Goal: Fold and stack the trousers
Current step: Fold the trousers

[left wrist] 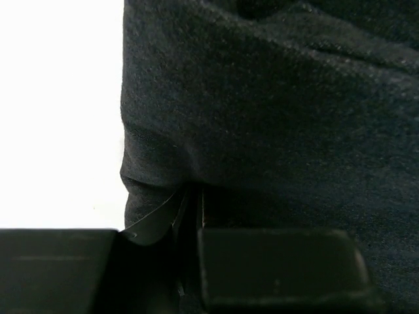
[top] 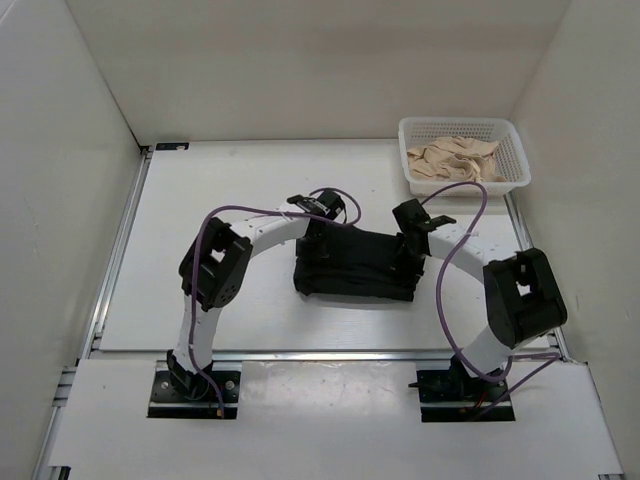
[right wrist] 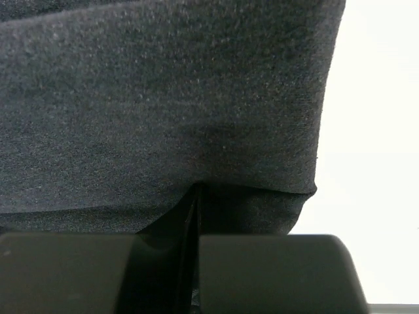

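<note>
Both ends of the folded trousers [top: 352,268] are being pinched: left gripper [left wrist: 190,230] clamping fabric farthest from the white basket [top: 466,188], right gripper [right wrist: 195,237] nearest it; bundle is lying apart from that basket, leftward.

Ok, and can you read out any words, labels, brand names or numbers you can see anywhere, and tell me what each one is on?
No readable text in any view.
The black trousers show plain fabric, with no tag or logo visible.
The white basket, the beige cloth in it and the table carry no lettering.
</note>
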Controlling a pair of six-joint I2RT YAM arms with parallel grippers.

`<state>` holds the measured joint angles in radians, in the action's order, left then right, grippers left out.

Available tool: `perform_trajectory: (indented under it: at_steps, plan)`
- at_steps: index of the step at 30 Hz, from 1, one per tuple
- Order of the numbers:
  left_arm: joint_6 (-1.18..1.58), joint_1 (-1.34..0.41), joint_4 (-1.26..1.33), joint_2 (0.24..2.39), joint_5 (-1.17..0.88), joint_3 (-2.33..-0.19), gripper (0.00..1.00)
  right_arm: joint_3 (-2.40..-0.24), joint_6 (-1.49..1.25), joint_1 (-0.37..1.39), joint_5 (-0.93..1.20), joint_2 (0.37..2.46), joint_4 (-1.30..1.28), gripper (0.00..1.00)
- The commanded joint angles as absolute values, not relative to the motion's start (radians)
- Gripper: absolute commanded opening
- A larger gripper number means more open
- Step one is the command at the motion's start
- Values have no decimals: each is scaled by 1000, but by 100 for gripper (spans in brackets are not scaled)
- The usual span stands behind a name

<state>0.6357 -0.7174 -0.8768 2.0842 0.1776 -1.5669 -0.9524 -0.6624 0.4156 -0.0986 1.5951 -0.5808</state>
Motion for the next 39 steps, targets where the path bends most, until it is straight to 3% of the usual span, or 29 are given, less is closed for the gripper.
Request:
perform_trajectory:
  at_steps: [1,9,13,16,17,19,20,25,32,39]
  plan:
    - [646,-712,-888,2039,221,-1493,20,-939,-680,443,-98,1647,-539,0]
    - [612,-467,-888,1933,253,-1396,20,-1132,-669,595,-37,1824,-543,0]
    - [574,-422,-966,1835,313,-1468,33,-1334,-667,672,-189,1829,-664,1]
    - [548,-413,-1061,1760,353,-1573,54,-1376,-667,686,-270,1700,-696,52]
    - [531,-413,-1075,1737,353,-1598,76,-1388,-657,686,-293,1631,-727,82]
    - [520,-413,-1103,1666,353,-1662,100,-1431,-626,686,-380,1568,-764,95]
    - [508,-413,-1121,1645,353,-1683,100,-1442,-614,686,-412,1510,-803,100]
    - [499,-394,-1157,1523,318,-1772,100,-1453,-560,634,-552,1339,-926,100]
    - [508,-376,-1157,1307,327,-1705,100,-1302,-512,542,-666,1065,-994,100]
    - [528,-347,-1172,1206,327,-1632,100,-1302,-588,541,-779,976,-1103,100]
